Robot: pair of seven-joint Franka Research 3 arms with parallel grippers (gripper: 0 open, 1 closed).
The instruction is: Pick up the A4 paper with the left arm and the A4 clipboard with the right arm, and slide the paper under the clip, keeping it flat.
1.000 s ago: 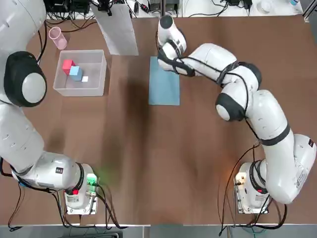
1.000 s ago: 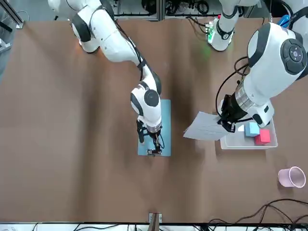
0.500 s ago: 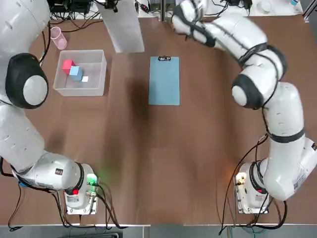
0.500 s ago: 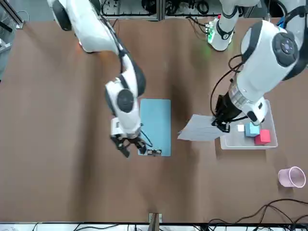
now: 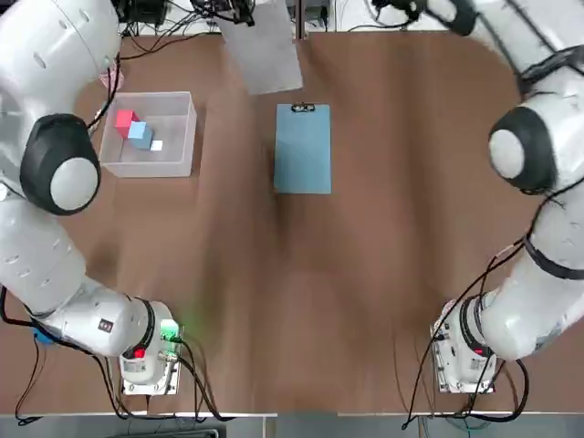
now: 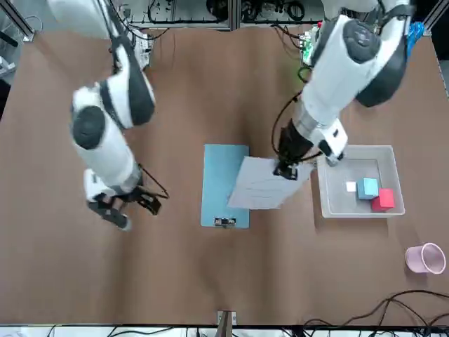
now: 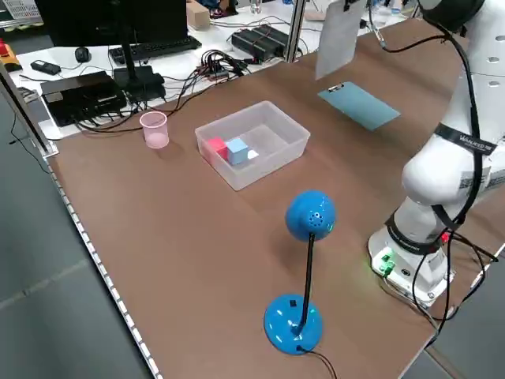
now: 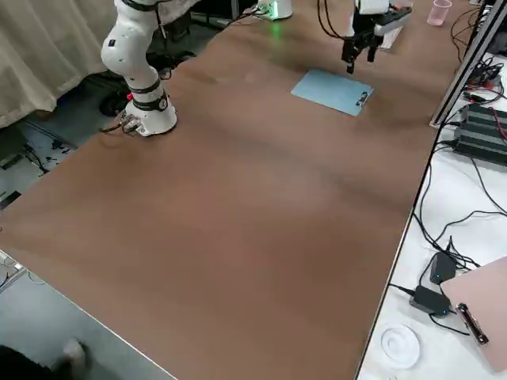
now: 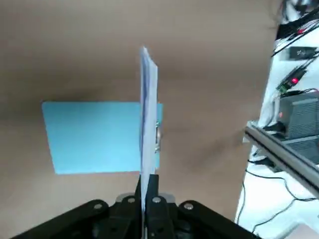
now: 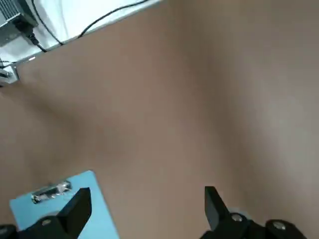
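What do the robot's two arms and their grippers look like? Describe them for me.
Both arms are white and rounded, with dark grey joint caps and black cables along them. The left gripper and right gripper are black, each with two blocky fingers and silvery screws.

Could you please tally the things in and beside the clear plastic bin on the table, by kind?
Bins: 1
Coloured blocks: 2, blue and red
Flat white squares: 1
Pink cups: 1
Total: 5

Matt blue clipboard (image 6: pixel 216 179), shiny metal clip (image 6: pixel 225 222)
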